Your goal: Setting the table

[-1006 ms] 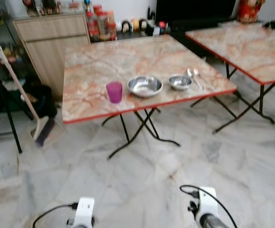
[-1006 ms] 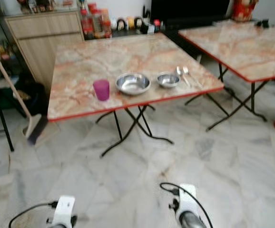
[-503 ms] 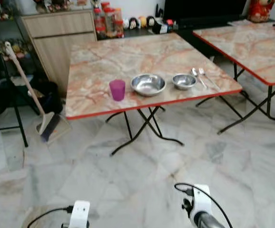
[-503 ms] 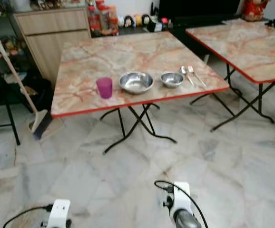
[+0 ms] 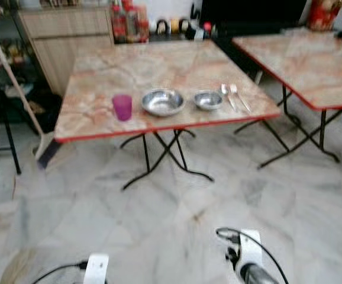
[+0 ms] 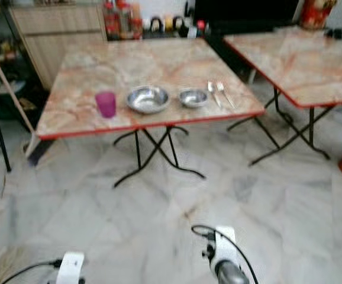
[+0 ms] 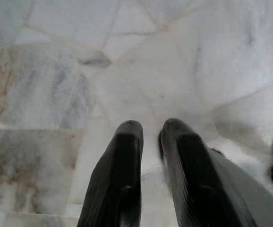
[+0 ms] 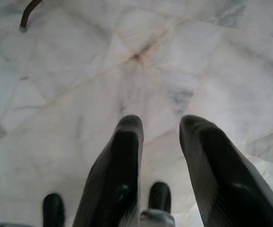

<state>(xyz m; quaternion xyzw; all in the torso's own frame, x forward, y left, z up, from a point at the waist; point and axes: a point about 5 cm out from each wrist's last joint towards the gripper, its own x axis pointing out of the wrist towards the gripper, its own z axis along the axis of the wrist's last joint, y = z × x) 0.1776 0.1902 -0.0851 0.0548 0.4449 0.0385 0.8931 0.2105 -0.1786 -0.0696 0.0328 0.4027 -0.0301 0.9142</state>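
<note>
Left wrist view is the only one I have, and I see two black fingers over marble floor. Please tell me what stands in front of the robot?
Observer: A folding table with a marbled top and red edge stands ahead, some way across the floor.
Operator: Which things are on it?
Observer: Along its near edge, from the robot's left: a purple cup, a large steel bowl, a small steel bowl, then a spoon and a fork lying side by side.
Operator: Does the other gripper hold something?
Observer: No. The right gripper hangs over bare floor with its fingers apart and nothing between them.
</note>
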